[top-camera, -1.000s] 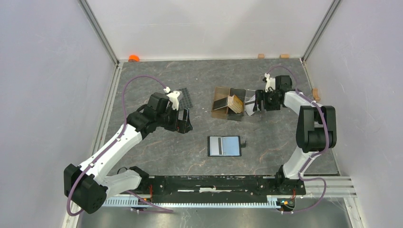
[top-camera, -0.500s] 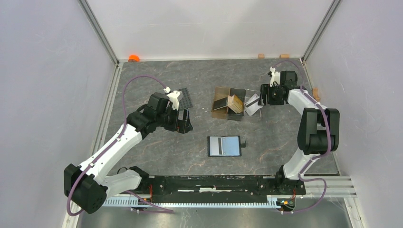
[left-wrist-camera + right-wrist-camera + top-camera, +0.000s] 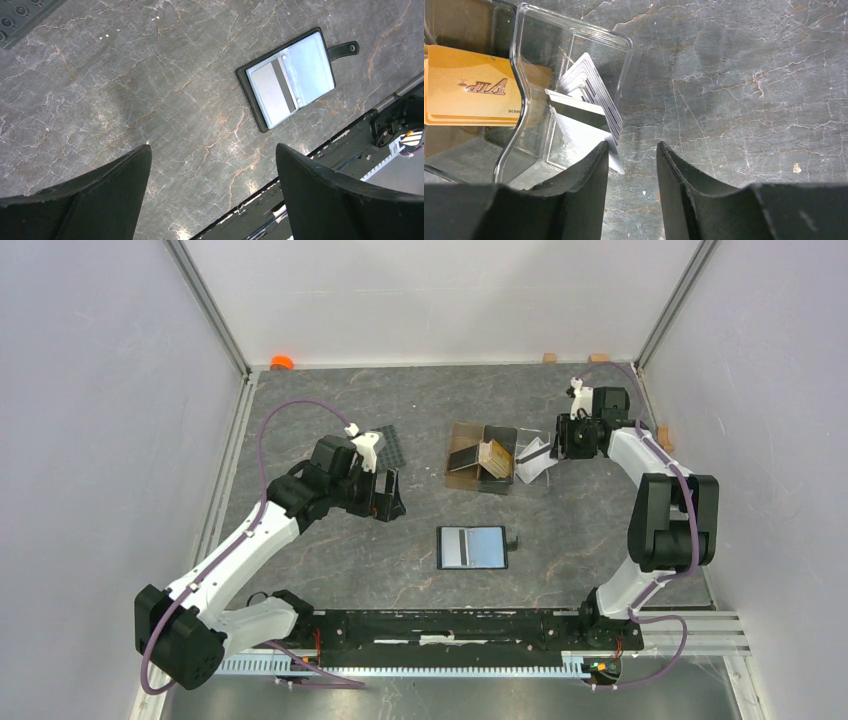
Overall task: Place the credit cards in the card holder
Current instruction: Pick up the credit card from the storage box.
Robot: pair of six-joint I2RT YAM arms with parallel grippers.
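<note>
Left arm bent at mid-left. Left gripper (image 3: pixel 212 150) hovers above desk (image 3: pixel 330 560), jaws wide apart, empty. Right arm reaches far right. Right gripper (image 3: pixel 631 147) low beside clear tray (image 3: pixel 574 30), jaws narrowly apart, a card's edge between. Credit cards (image 3: pixel 589 95) stacked in tray. Card holder (image 3: pixel 472 547) open, mid-desk. Desk grey marbled; walls (image 3: pixel 100 440) pale.

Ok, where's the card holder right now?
In the top view, the card holder lies open mid-table, on the near side of the brown box, apart from it.
</note>
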